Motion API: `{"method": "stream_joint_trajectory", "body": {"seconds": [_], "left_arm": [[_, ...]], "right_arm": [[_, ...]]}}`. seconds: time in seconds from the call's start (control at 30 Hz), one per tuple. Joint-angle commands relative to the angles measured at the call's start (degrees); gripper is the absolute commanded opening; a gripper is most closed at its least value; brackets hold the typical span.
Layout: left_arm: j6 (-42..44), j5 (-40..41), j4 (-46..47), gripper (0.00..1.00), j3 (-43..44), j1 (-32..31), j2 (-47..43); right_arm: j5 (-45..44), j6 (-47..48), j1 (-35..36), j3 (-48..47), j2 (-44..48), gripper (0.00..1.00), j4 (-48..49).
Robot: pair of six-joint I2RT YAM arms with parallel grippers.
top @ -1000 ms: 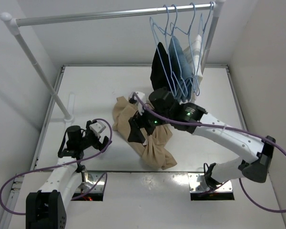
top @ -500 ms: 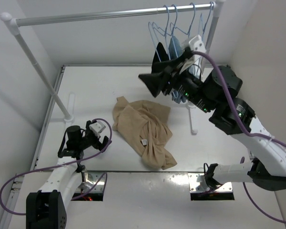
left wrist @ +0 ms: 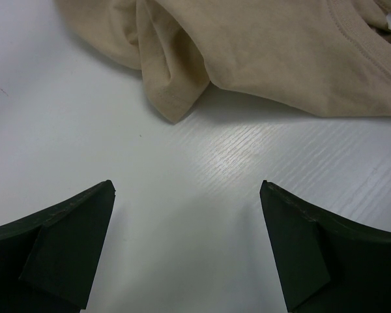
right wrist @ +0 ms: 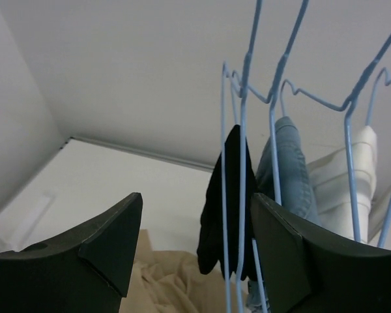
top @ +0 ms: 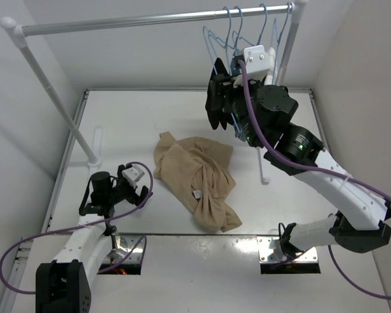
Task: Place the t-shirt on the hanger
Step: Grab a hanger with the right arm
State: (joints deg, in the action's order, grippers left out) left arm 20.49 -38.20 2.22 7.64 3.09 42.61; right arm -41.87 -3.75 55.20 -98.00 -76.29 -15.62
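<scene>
The tan t-shirt [top: 195,176] lies crumpled on the white table, its white label [top: 197,193] showing. My right gripper [top: 214,111] is raised to the right end of the rail, open. In the right wrist view, the thin wires of a light-blue hanger [right wrist: 242,98] hang between the jaws [right wrist: 197,195], close to the right finger [right wrist: 287,248]. I see no contact with either finger. My left gripper [top: 140,190] rests low on the table, left of the shirt. It stands wide open [left wrist: 187,186] and empty, with the shirt's sleeve hem [left wrist: 173,107] just ahead.
A black garment [right wrist: 231,215], a blue denim one [right wrist: 290,169] and a white one [right wrist: 362,182] hang on other blue hangers just behind. The metal rail [top: 117,23] spans the back, with slanted posts at left [top: 58,98] and right. White walls enclose the table.
My right arm rose from the t-shirt on the table to the hangers on the rail, leaving the shirt lying crumpled. The left arm has not moved.
</scene>
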Motion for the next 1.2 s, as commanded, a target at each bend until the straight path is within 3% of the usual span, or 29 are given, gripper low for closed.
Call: {"method": "stream_joint_trajectory", "body": {"seconds": [0.0,0.23,0.77,1.17], "left_arm": [[0.1,-1.7,1.6,1.0,1.3,0.7,-0.7],[0.1,-1.7,1.6,1.0,1.3,0.7,-0.7],[0.1,-1.7,1.6,1.0,1.3,0.7,-1.2],[0.1,-1.7,1.6,1.0,1.3,0.7,-1.2]], "right_arm": [[-5.9,3.4,-0.2,-0.9,-0.6,0.68,2.8],[-7.8,5.4,-0.7,2.1,-0.6,0.68,4.7],[-6.0,1.2,-2.9,5.0,-0.6,0.49,0.4],[-3.3,-0.8,-6.7,7.3,-0.1,0.49,-0.8]]}}
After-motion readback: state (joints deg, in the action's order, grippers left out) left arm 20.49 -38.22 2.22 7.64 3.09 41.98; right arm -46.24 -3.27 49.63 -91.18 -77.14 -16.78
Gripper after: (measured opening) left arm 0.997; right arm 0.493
